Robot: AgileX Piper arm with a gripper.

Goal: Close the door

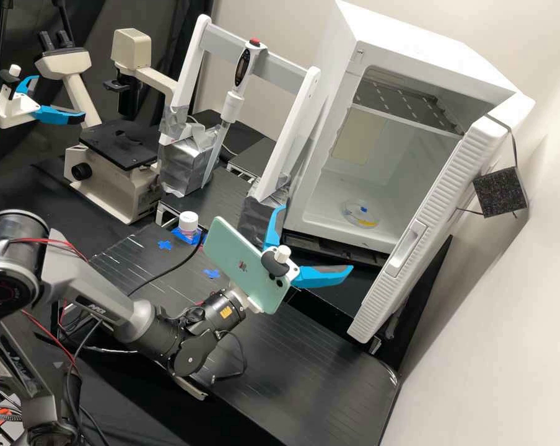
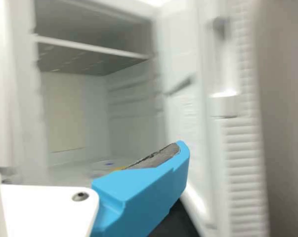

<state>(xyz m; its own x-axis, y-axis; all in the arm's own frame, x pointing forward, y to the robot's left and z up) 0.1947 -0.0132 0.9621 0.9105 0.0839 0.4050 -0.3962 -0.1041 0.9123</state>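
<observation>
Fridge door wide open, swung out from the white fridge; inner face toward the compartment, ribbed edge w/ recessed handle facing the high view. The door's lower free corner lies near a corner of the black bench. Gripper, high view: blue fingers spread well apart, nothing btwn them; it sits above the bench, in front of the fridge opening & apart from the door. Wrist view: one blue finger w/ a dark grey pad, the door's inner face & the fridge interior beyond it.

Fridge contents: one shelf in the upper part; on the floor below, a round clear dish w/ yellow & blue bits. A black block hangs by a strap on the door's outer side.

Elsewhere: a pale green phone mounted at the arm's wrist; a small white-capped bottle on a blue base, w/ blue tape crosses nearby on the bench. Farther back, a white & grey frame w/ an upright pipette at its crossbar, & beside it a microscope.
</observation>
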